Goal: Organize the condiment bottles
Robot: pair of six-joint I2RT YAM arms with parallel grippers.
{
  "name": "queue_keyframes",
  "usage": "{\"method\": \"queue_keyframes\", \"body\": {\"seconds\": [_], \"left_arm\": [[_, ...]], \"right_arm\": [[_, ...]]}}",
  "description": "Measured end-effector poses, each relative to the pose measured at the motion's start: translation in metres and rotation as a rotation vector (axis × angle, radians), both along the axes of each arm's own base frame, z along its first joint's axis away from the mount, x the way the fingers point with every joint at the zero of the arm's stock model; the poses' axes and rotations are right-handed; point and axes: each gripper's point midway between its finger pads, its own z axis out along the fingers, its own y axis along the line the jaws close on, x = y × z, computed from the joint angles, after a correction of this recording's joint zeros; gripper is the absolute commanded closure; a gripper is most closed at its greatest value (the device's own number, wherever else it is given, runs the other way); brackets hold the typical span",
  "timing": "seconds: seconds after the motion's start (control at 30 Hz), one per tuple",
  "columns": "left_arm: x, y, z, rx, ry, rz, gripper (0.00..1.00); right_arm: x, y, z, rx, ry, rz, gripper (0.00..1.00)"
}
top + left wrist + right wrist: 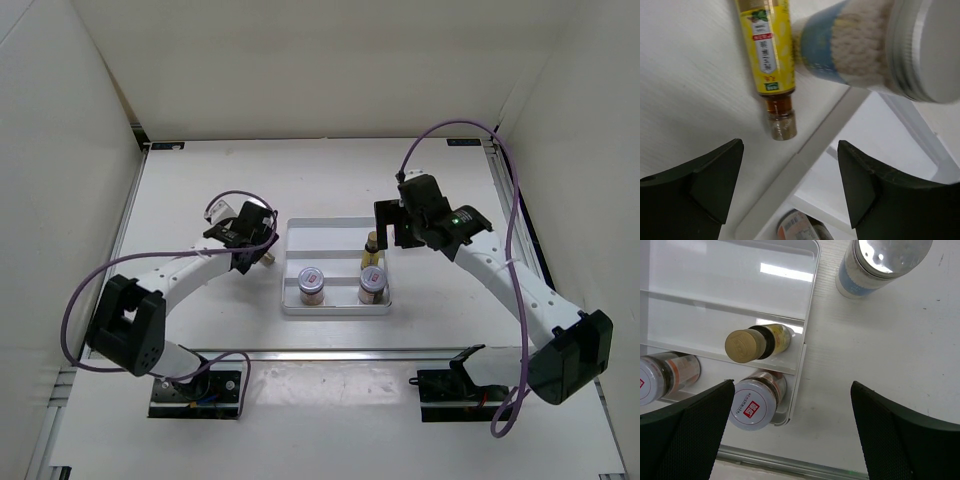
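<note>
A shallow white tray (335,232) sits mid-table. Two pinkish jars (312,284) (371,284) stand in its front compartment, and a slim yellow bottle (372,250) stands behind the right one. My left gripper (790,185) is open and empty just outside the tray's left rim (805,165). Past it a second yellow bottle (769,55) lies on the table beside a white blue-banded cylinder (865,45). My right gripper (792,425) is open and empty above the tray's right back corner. Another white cylinder (875,265) stands on the table right of the tray (810,300).
The enclosure has white walls on the left, back and right. A metal rail (330,352) runs along the near side of the table. The tray's back compartment (730,270) holds nothing. Purple cables loop over both arms.
</note>
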Motion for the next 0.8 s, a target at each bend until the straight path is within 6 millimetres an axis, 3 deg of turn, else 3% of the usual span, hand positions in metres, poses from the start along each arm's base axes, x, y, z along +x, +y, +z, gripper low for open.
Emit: {"method": "queue_keyframes", "body": {"seconds": [0.13, 0.4, 0.57, 0.8], "left_arm": [[-0.003, 0.007, -0.020, 0.001, 0.063, 0.042, 0.14], [-0.008, 0.014, -0.059, 0.018, 0.182, 0.070, 0.24], [-0.005, 0.011, -0.066, 0.010, 0.208, 0.064, 0.39], [-0.003, 0.008, -0.075, -0.002, 0.249, 0.044, 0.48]], "right_arm": [[0.000, 0.000, 0.000, 0.000, -0.001, 0.000, 0.00], [0.000, -0.004, -0.004, -0.005, 0.008, -0.008, 0.00], [-0.001, -0.004, -0.004, -0.006, 0.008, -0.008, 0.00], [0.000, -0.005, -0.005, -0.006, 0.010, -0.012, 0.00]]}}
